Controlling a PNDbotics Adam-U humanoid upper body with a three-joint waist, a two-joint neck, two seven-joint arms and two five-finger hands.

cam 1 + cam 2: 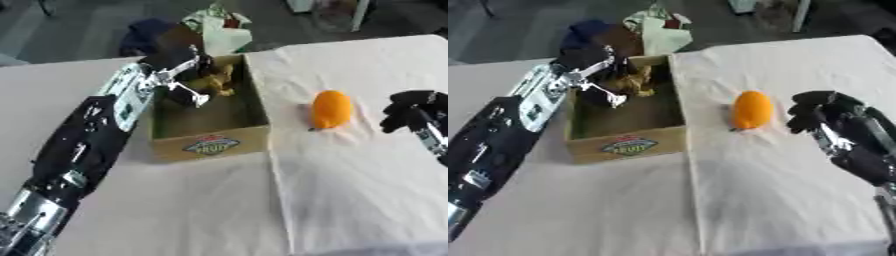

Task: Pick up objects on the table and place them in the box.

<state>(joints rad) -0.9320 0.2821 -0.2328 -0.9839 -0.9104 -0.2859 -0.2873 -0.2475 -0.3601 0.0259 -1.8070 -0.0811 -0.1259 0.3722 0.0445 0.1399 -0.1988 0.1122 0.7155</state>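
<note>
An open cardboard box (pixel 213 142) with a fruit label on its front stands at the middle left. My left hand (pixel 179 67) reaches over the box's far end, fingers curled by a yellowish-brown object (pixel 216 83) lying inside; whether it holds that object I cannot tell. An orange oval object (pixel 332 109) lies on the white cloth to the right of the box. My right hand (pixel 820 111) hovers just right of the orange object, fingers curled downward, apart from it.
A white cloth (pixel 359 170) covers the table, also in front of the box. Beyond the far edge lie a dark blue bundle (pixel 144 35) and a crumpled white and green bag (pixel 217 25).
</note>
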